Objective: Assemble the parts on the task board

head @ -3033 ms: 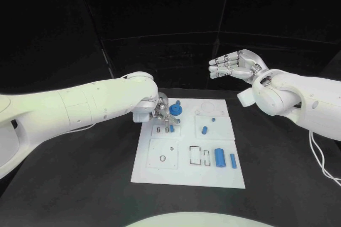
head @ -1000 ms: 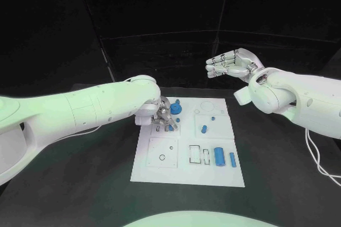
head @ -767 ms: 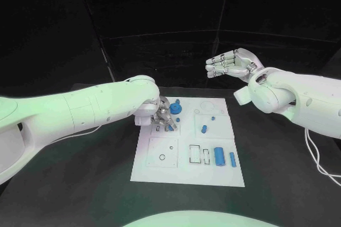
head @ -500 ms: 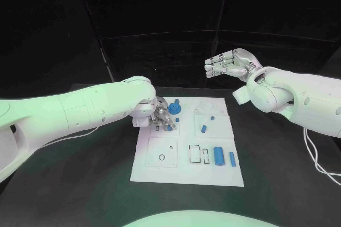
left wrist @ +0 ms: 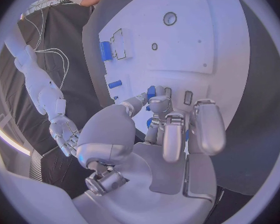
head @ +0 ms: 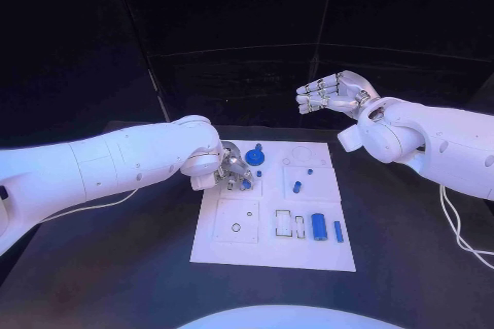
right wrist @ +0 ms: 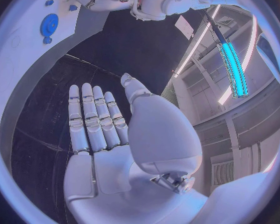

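Left hand (head: 233,173) sat low over the far-left corner of the task board (head: 237,254), silver fingers (left wrist: 171,134) bunched round a small blue peg (left wrist: 151,92) and pinching it, tip pointed at the narrow slots (left wrist: 189,97) just beside it. From the wrist camera the peg looked upright between thumb and fingertips, close to the board; whether it had entered a slot, could not tell.

Right hand (head: 331,93) hung raised, well off the board at its far right, palm flat and fingers straight together, holding nothing.

Peg judged light, rigid moulded plastic, smooth-skinned and likely slick against metal fingertips. Best taken near its upper end, leaving the lower end free for the slot; a squeeze from the side could tip it.

Board: white, matt, flat plate with shallow outlined recesses, rectangular and round. On it, a blue gear (head: 254,157) with toothed rim just beyond the left hand. A short blue stub (head: 296,187) stood mid-board. Nearer the robot, a stout blue cylinder (head: 318,226) lay on its side with a thin blue bar (head: 338,232) just beside it, both next to empty rectangular outlines (head: 282,224). All parts looked hard and smooth-surfaced. Black table (head: 123,272) beneath, dull finish.
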Robot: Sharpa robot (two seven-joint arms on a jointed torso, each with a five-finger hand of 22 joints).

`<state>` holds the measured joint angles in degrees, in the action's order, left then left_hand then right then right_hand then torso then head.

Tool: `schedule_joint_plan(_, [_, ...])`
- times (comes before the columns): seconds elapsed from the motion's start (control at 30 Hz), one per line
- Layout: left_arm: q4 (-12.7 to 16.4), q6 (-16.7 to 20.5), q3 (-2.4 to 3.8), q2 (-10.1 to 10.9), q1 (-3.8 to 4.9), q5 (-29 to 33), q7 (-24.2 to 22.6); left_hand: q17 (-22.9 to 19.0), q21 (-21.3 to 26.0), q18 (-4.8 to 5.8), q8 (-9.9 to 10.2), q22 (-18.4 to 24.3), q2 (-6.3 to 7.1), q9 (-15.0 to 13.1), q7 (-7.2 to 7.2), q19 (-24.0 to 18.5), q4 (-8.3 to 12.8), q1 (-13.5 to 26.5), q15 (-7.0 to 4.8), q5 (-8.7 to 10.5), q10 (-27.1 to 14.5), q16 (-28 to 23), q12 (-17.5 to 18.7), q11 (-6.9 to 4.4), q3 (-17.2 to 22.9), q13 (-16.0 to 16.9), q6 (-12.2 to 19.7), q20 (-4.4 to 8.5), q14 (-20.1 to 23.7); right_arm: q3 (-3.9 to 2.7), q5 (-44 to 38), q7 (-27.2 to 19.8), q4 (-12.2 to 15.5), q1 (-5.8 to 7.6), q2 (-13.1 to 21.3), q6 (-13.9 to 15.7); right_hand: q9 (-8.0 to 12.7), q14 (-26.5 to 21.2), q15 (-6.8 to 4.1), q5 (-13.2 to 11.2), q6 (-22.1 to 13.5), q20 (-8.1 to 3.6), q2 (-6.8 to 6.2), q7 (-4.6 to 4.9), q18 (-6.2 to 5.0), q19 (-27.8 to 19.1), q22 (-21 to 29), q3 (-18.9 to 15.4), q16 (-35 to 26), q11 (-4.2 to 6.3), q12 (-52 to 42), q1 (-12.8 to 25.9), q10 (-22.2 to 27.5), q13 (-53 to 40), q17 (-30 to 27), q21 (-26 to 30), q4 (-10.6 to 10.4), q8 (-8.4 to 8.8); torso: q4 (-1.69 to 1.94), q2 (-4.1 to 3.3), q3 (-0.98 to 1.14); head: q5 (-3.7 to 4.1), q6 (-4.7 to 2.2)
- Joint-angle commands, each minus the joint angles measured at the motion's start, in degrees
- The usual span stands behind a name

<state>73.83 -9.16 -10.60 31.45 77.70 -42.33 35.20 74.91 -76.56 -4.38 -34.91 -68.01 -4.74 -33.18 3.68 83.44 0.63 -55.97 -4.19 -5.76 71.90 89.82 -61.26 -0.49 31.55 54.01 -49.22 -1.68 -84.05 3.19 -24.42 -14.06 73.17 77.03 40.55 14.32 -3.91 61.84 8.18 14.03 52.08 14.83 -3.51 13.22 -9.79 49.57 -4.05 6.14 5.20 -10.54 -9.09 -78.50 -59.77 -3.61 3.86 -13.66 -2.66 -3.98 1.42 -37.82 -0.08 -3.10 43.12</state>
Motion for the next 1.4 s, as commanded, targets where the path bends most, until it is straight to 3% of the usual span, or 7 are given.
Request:
schedule_joint_plan(0.03, [0.8, 5.2, 0.00, 0.7, -0.33, 0.9, -1.3, 15.1, -0.2, 0.16, -0.3, -0.2, 0.72, -0.1, 0.03, 0.4, 8.0, 0.0, -0.30, 0.05, 0.9, 0.2, -0.4, -0.26, 8.7, 0.2, 0.4, 0.06, -6.0, -0.04, -0.5, -0.2, 0.0, 0.11, 0.0, -0.8, -0.1, 0.4, -0.07, 0.1, 0.2, 0.01, 0.65, 0.66, -0.73, 0.5, 0.1, -0.3, 0.3, 0.27, -0.2, -0.1, 0.0, 0.0, 0.0, 0.3, -0.1, -0.29, 0.34, 0.07, 0.18, 0.07, 0.08])
schedule_joint_plan(0.23, [2.2, 8.6, -0.01, 1.9, -1.46, -2.1, -2.8, 15.1, -0.5, 0.22, -0.7, -0.6, 1.15, -0.3, -0.04, 0.5, 7.9, -0.1, -0.36, 0.07, 1.2, 0.2, -0.8, -0.33, 9.5, 0.4, 0.4, 0.10, -6.0, -0.03, -0.6, -0.2, 0.0, 0.10, 0.2, -0.7, -0.1, 0.3, -0.06, 0.0, 0.2, 0.01, 0.63, 0.66, -0.72, 0.5, 0.1, -0.4, 0.3, 0.26, -0.2, -0.1, 0.0, 0.0, -0.1, 0.4, 0.0, -0.28, 0.49, 0.09, 0.18, 0.12, 0.19])
schedule_joint_plan(0.33, [2.8, 10.3, -0.02, 2.4, -1.86, -3.6, -3.6, 15.1, -0.5, 0.23, -0.8, -0.6, 1.31, -0.4, -0.06, 0.5, 7.9, -0.2, -0.37, 0.08, 1.2, 0.2, -0.8, -0.35, 9.8, 0.4, 0.4, 0.11, -6.0, -0.03, -0.7, -0.2, 0.0, 0.10, 0.2, -0.7, -0.1, 0.3, -0.06, 0.0, 0.2, 0.02, 0.63, 0.67, -0.72, 0.5, 0.1, -0.4, 0.3, 0.25, -0.2, -0.2, 0.1, 0.0, -0.1, 0.4, 0.0, -0.28, 0.35, 0.10, 0.20, 0.01, 0.28])
schedule_joint_plan(0.53, [4.6, 16.3, -0.03, 3.6, -2.88, -8.5, -5.8, 15.1, -0.8, 0.31, -1.1, -1.1, 1.88, -0.6, -0.12, 0.7, 7.9, -0.5, -0.43, 0.12, 1.3, 0.2, -1.0, -0.42, 10.5, 0.4, 0.4, 0.16, -6.0, -0.03, -0.7, -0.2, 0.2, 0.10, 0.5, -0.7, -0.1, 0.3, -0.06, 0.0, 0.2, 0.02, 0.63, 0.67, -0.72, 0.5, 0.1, -0.4, 0.2, 0.25, -0.2, -0.2, 0.1, 0.0, -0.1, 0.4, 0.0, -0.28, 0.37, 0.09, 0.23, -0.07, 0.31])
schedule_joint_plan(0.83, [7.8, 23.5, -0.04, 5.2, -4.60, -10.3, -6.8, 15.1, -1.3, 0.46, -1.5, -1.9, 2.41, -0.7, -0.23, 0.9, 7.6, -0.7, -0.51, 0.15, 1.8, 0.2, -1.6, -0.52, 11.1, 0.9, 0.3, 0.24, -6.0, -0.03, -0.7, -0.2, 0.3, 0.10, 0.9, -0.7, 0.0, 0.3, -0.05, 0.0, 0.2, 0.02, 0.64, 0.68, -0.71, 0.5, 0.1, -0.5, 0.2, 0.24, -0.3, -0.2, 0.1, 0.0, -0.1, 0.4, 0.0, -0.27, 0.40, 0.09, 0.15, 0.03, 0.37])
schedule_joint_plan(1.17, [8.5, 23.6, -0.05, 5.7, -5.09, -12.7, -6.2, 15.1, -1.5, 0.50, -1.7, -2.1, 2.78, -0.9, -0.29, 1.0, 7.5, -0.9, -0.57, 0.14, 1.9, 0.2, -1.6, -0.59, 11.5, 0.8, 0.3, 0.29, -6.0, -0.03, -0.7, -0.2, 0.3, 0.10, 1.0, -0.7, 0.0, 0.2, -0.04, -0.1, 0.2, 0.02, 0.68, 0.69, -0.71, 0.5, 0.1, -0.5, 0.2, 0.23, -0.3, -0.1, 0.1, 0.0, -0.1, 0.5, 0.0, -0.27, 0.24, 0.04, 0.18, -0.08, 0.43])
schedule_joint_plan(1.4, [8.2, 20.9, -0.05, 5.6, -5.16, -14.4, -5.7, 15.1, -1.4, 0.48, -2.1, -2.1, 3.35, -1.0, -0.35, 1.0, 7.7, -1.4, -0.64, 0.15, 1.8, 0.2, -1.5, -0.66, 12.1, 0.6, 0.4, 0.36, -6.0, -0.03, -0.7, 0.0, 0.2, 0.09, 0.9, -0.9, 0.0, 0.2, -0.03, -0.1, 0.2, 0.02, 0.77, 0.69, -0.71, 0.6, 0.1, -0.6, 0.2, 0.22, -0.3, -0.1, 0.1, 0.0, -0.1, 0.5, -0.1, -0.28, 0.23, 0.03, 0.18, -0.09, 0.51])
